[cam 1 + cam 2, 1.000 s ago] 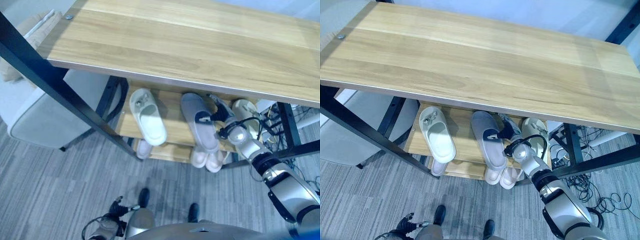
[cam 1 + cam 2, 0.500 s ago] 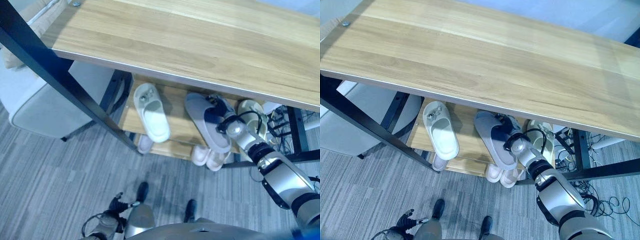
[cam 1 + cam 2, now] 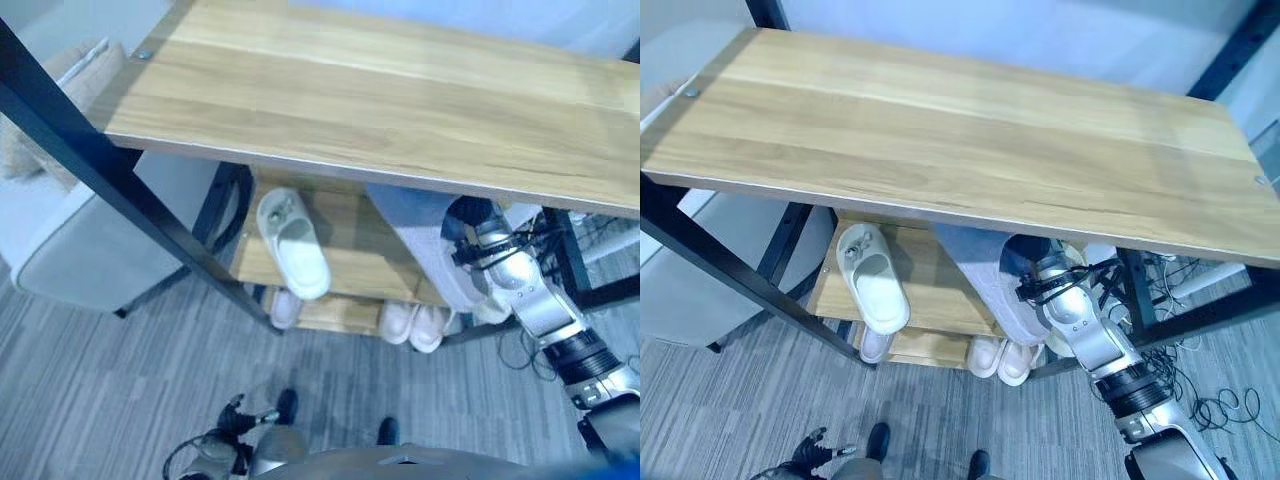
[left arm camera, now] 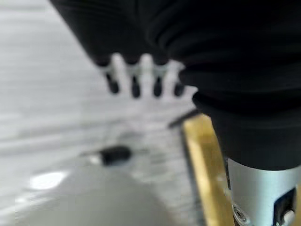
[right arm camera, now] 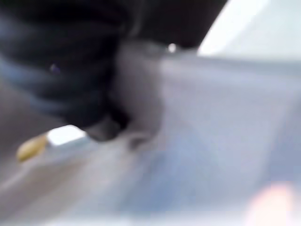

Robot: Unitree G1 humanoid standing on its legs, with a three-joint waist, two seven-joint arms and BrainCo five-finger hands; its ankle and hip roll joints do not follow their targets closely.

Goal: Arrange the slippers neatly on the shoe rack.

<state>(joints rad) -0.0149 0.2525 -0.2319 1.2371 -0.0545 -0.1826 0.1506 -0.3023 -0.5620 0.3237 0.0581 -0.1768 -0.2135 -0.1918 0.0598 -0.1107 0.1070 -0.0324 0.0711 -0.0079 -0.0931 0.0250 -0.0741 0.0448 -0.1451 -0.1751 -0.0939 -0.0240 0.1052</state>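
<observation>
the wooden counter [image 3: 970, 140] hides the front of the grey slipper [image 3: 425, 250] and the fingers of the right hand [image 3: 1045, 275] reaching under it. a cream slipper [image 3: 500, 310] peeks out behind the arm, mostly covered. on the lower shelf, pale pink slippers [image 3: 412, 322] show just their heels. the right wrist view is a grey blur.
</observation>
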